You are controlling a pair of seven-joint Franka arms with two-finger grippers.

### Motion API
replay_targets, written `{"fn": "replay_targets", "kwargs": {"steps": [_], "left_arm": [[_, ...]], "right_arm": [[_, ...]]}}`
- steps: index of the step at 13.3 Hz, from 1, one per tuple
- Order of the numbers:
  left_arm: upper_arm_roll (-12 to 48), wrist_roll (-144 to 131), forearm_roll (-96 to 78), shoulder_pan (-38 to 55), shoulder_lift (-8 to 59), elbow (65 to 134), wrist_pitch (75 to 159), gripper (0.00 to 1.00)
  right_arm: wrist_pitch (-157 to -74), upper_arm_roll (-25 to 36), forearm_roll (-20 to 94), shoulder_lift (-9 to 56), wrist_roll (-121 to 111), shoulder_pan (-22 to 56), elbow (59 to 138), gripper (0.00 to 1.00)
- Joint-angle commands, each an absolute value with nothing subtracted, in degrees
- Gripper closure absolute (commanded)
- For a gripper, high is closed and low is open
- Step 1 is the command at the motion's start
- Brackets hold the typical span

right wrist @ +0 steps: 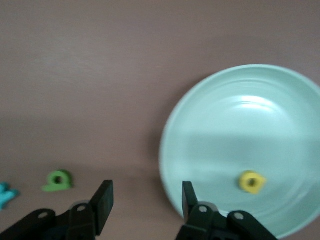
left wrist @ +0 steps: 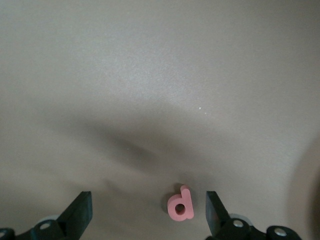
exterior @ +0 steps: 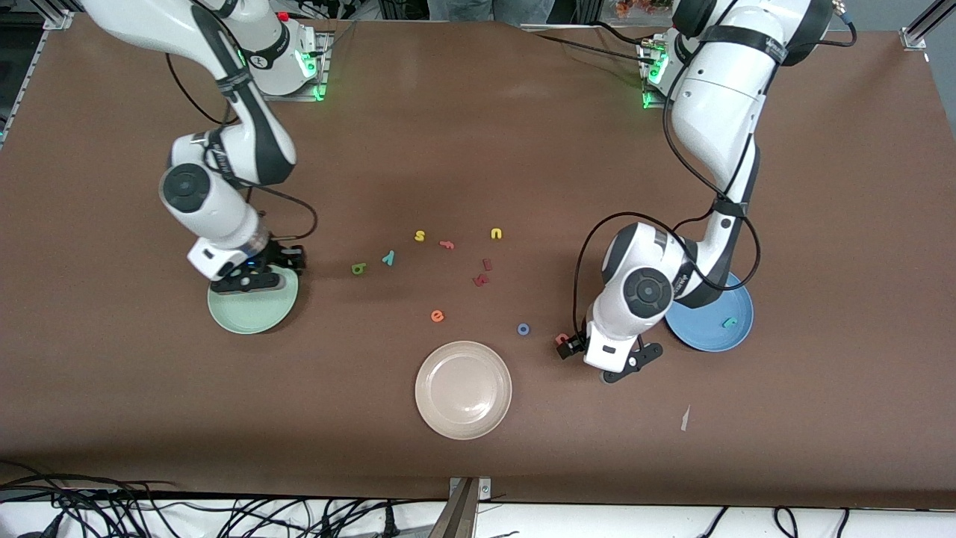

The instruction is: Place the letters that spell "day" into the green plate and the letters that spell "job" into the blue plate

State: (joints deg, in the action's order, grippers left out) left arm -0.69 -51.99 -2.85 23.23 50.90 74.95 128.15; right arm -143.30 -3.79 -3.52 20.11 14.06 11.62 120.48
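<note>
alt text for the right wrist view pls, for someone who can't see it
A small yellow letter lies in the pale green plate on a brown table. The right gripper hangs open over the plate's edge, nothing between its fingers. A green letter and a teal letter lie on the table beside the plate.

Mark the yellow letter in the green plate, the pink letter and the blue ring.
yellow letter (right wrist: 251, 181), right wrist view, its middle.
pink letter (left wrist: 180, 205), left wrist view, its bowl.
blue ring (exterior: 523, 329), front view, its rim.

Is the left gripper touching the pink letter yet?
Apart. The left wrist view shows the pink letter lying on the table between the left gripper's open fingers, bare table showing on both sides.
</note>
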Motion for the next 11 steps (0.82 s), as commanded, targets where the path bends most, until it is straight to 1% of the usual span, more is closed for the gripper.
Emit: {"fn": "replay_targets", "kwargs": {"steps": [1, 5, 7, 11], "left_arm": [[-2.20, -57.82, -0.53, 24.96, 52.56, 73.04, 127.27, 0.00], [-2.28, -63.35, -0.62, 27.15, 54.66, 71.99, 127.44, 0.00], [-2.20, -64.07, -0.70, 27.51, 56.24, 69.89, 127.70, 0.00], [-2.28, -63.90, -0.53, 27.60, 56.86, 69.61, 127.79, 0.01]], "right_arm": [[-143.70, -3.87, -4.13, 24.86, 23.96, 16.07, 115.94, 0.36], [-148.96, -3.87, -4.39, 28.56, 29.43, 20.12, 116.37, 0.35], [-150.11, -3.87, -4.57, 29.35, 30.06, 20.57, 116.89, 0.35], [-155.21, -3.87, -4.57, 30.05, 29.97, 20.57, 120.06, 0.35]]}}
